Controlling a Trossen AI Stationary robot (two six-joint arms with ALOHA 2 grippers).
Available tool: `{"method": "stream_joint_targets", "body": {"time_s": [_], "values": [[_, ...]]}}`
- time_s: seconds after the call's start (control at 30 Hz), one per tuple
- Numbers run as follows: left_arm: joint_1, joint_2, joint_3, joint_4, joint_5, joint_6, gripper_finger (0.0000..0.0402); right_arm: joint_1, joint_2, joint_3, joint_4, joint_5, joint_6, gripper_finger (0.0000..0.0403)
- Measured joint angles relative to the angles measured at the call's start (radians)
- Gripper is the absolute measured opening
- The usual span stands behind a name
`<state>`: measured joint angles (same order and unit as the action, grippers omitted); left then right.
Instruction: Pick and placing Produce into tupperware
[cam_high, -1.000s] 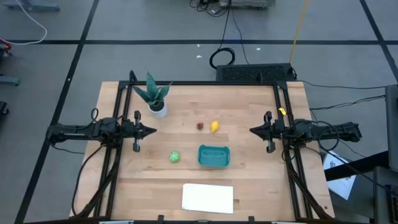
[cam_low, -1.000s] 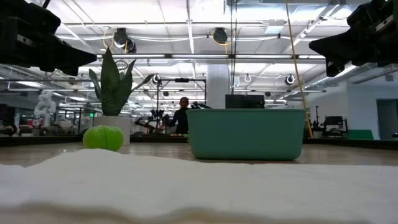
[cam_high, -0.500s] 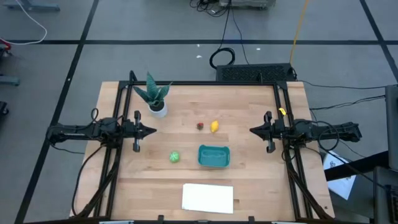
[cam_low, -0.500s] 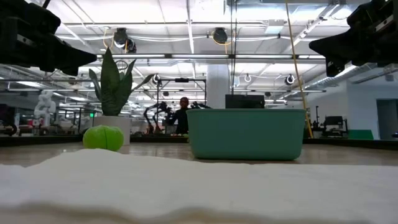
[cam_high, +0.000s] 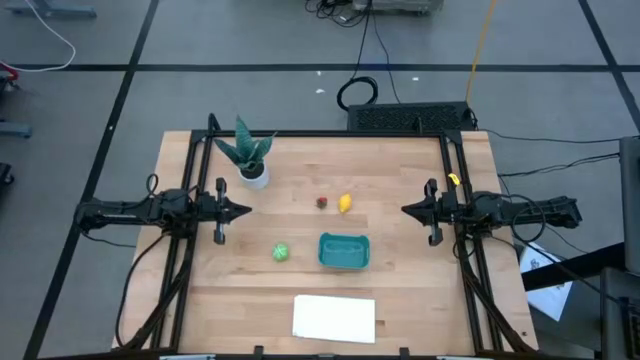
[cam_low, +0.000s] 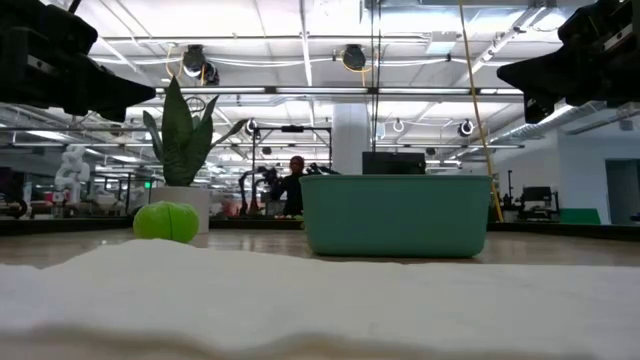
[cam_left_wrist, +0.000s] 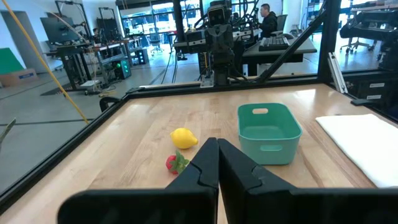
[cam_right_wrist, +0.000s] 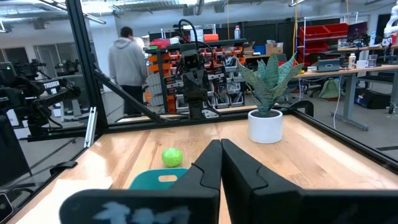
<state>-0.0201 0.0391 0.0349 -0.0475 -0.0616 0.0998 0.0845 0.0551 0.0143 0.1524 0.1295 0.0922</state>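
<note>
Both arms are waiting at opposite side edges of the table (cam_high: 400, 300), the left gripper (cam_high: 243, 211) and right gripper (cam_high: 408, 210) clenched and carrying nothing. The lemon (cam_high: 345, 203) and red piece (cam_high: 322, 202) are lying close together mid-table, so closing on one is likely nudging the other away. The green ball (cam_high: 280, 252) is sitting just beside the tub (cam_high: 344, 251) and may roll; a low approach could shove the tub.

The teal tupperware (cam_high: 344, 251) sits upright and empty. The green fruit (cam_high: 280, 252) lies just left of it. The lemon (cam_high: 345, 204) and the red piece (cam_high: 322, 202) lie beyond it, close together.
</note>
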Motion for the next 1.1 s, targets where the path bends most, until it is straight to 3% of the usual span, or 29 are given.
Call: {"method": "stream_joint_targets", "body": {"time_s": [0.9, 1.1], "values": [[0.0, 0.0, 0.0, 0.001, 0.0, 0.0, 0.0001, 0.0, 0.0, 0.0, 0.001, 0.0, 0.054, 0.0], [0.0, 0.0, -0.004, 0.097, -0.006, -0.008, 0.0001, 0.0, 0.0, 0.0, 0.006, 0.0, 0.053, 0.0]]}}
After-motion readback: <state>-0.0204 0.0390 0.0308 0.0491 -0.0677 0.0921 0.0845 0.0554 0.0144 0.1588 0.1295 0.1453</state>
